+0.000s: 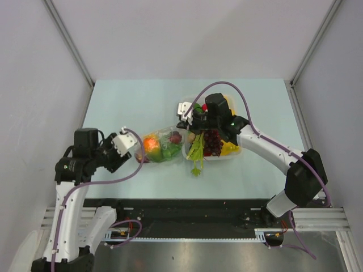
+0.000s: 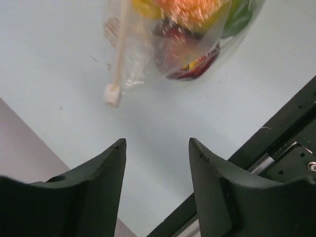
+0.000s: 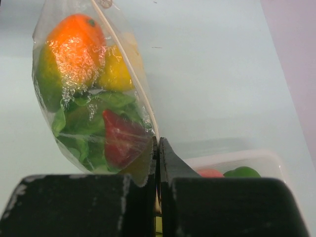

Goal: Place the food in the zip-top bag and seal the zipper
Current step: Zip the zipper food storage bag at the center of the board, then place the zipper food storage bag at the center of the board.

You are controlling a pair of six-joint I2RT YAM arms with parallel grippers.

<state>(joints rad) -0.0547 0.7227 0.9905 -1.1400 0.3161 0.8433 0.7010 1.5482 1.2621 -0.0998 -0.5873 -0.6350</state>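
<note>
My right gripper [image 3: 158, 143] is clamped on 1 corner of the clear plastic zip-top bag [image 3: 74, 118] holding colourful toy food [image 3: 74, 39] — holding it up above the pale-blue table [image 1: 125, 107]. My left gripper [image 2: 157, 145], jaws apart and empty, faces the thin zipper strip [image 2: 121, 49].

L wrist: zip-top bag [image 2: 143, 64] cut off up top (food [image 2: 190, 57] blurry).

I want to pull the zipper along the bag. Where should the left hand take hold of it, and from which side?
Probably the small white slider at the zipper end nearest the left hand, approached straight ahead: it sticks out at the zip-top bag's corner, and the right hand pinches the far end.
</note>
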